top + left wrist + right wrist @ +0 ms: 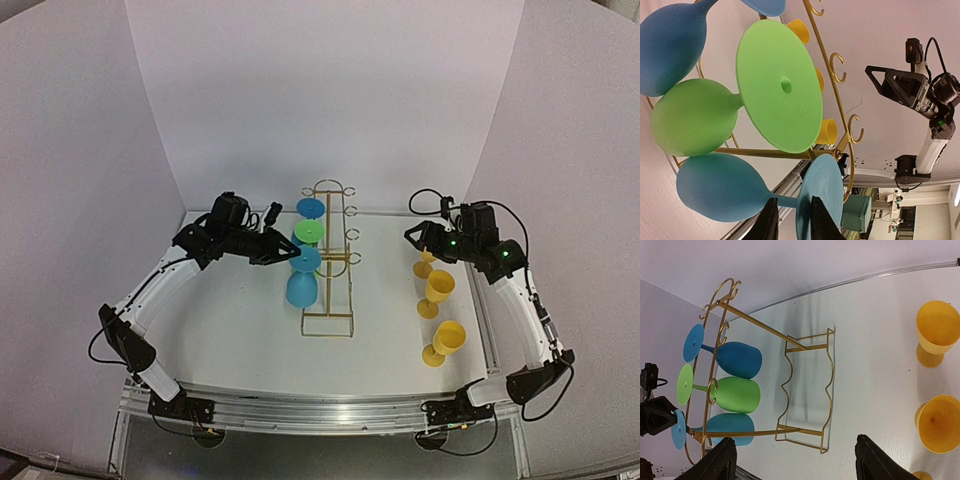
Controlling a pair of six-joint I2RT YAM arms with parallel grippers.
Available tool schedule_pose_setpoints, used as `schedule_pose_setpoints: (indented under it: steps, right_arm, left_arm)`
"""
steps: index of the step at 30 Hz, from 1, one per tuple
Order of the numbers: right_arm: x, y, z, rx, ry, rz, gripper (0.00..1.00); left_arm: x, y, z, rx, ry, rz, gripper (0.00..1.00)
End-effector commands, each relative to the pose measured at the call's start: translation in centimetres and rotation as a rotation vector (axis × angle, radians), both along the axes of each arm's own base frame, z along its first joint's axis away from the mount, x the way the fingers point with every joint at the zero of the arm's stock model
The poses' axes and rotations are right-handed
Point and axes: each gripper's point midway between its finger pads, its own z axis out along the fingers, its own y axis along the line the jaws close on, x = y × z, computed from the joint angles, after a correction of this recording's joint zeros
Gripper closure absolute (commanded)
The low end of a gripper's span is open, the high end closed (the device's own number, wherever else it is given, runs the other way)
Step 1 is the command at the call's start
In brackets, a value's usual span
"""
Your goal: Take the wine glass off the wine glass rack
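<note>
Teal wine glass (722, 187) hangs on gold wine glass rack (330, 290); left jaws straddle stem, not closed. Right jaws wide open, empty. Lift-off remains.

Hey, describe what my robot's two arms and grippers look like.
The left arm and right arm have white tubular links, black joints and black bases. The left gripper and right gripper are black with tapered, wedge-like fingers. Thin black cables loop beside both arms; green lights glow near the right wrist.
</note>
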Motion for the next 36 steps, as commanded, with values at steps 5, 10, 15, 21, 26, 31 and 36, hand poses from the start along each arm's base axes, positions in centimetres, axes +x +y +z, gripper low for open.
schedule_pose_setpoints:
  steps: [5,10,15,21,26,31,36]
  right_arm:
    - [-0.3,0.2,2.2,0.019,-0.064,0.019,0.24]
    - [-0.3,0.2,2.4,0.021,-0.068,0.019,0.25]
    - [-0.3,0.2,2.7,0.023,-0.075,0.019,0.25]
    - [-0.4,0.4,3.0,0.034,-0.077,0.025,0.25]
    - [-0.4,0.5,3.4,0.04,-0.084,0.029,0.25]
    - [-0.4,0.6,4.1,0.052,-0.095,0.034,0.25]
    - [-0.5,1.0,5.0,0.079,-0.103,0.043,0.25]
  left_arm:
    - [-0.8,0.9,2.0,-0.026,-0.025,-0.005,0.95]
    - [-0.6,1.6,1.8,-0.023,-0.01,0.014,0.95]
    - [-0.3,2.4,1.4,-0.019,0.01,0.027,0.94]
    - [-0.4,3.3,1.6,-0.016,-0.003,0.026,1.0]
    - [-1.1,3.8,2.7,-0.049,-0.041,0.012,1.0]
    - [-1.6,5.0,3.5,-0.054,-0.11,0.012,1.0]
    - [-1.8,8.4,3.1,0.162,-0.479,-0.004,1.0]
